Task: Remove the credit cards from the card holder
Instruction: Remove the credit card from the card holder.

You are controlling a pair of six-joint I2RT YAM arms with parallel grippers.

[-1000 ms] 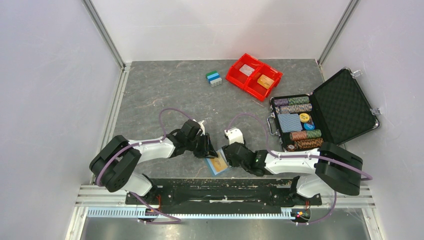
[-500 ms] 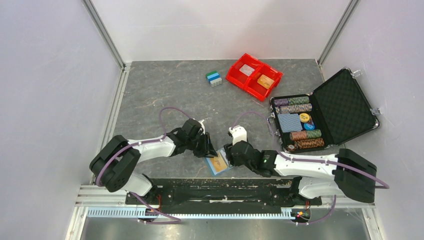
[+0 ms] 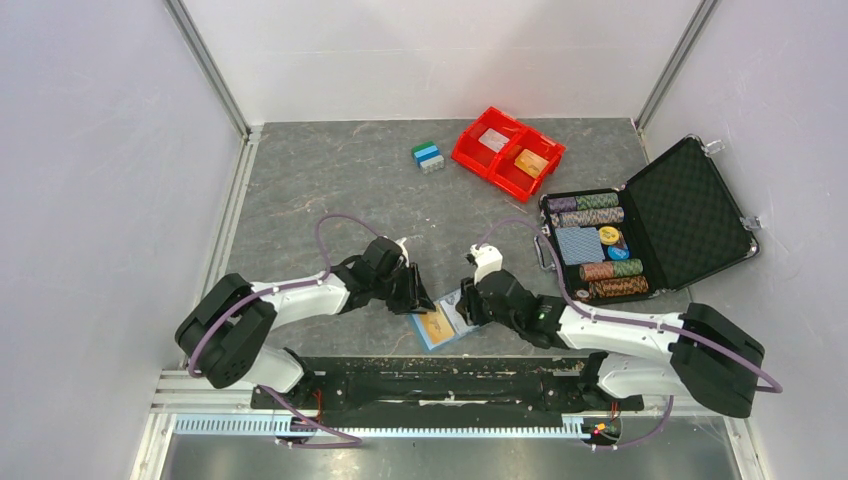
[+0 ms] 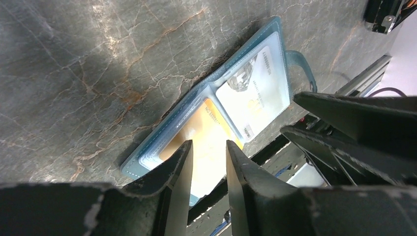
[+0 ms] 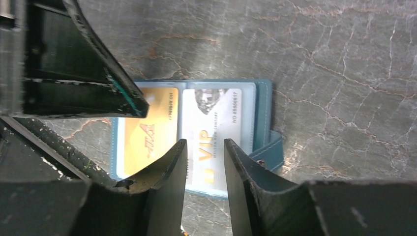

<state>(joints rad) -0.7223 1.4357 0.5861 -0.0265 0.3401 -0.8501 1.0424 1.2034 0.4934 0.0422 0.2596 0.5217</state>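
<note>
While the card holder (image 3: 440,325) lies spread open and flat on the worktop (image 3: 330,190), close to the middle of the near edge, an orange credit card (image 5: 150,125) is seen tucked in one of its panels and a whitish-grey credit card (image 5: 216,123) in the other. The jaws of the left gripper (image 4: 209,147) are parted by a narrow gap, with nothing between them, over the panel of the orange credit card; whether their tips touch it cannot be told. The jaws of the right gripper (image 5: 205,145) are likewise narrowly parted and empty, above the whitish-grey credit card. The two grippers are set close together over the card holder, facing each other from opposite sides. A red bin (image 3: 505,152) is seen near the far edge, toward the right, and an opened black case (image 3: 690,205) at the right edge.
</note>
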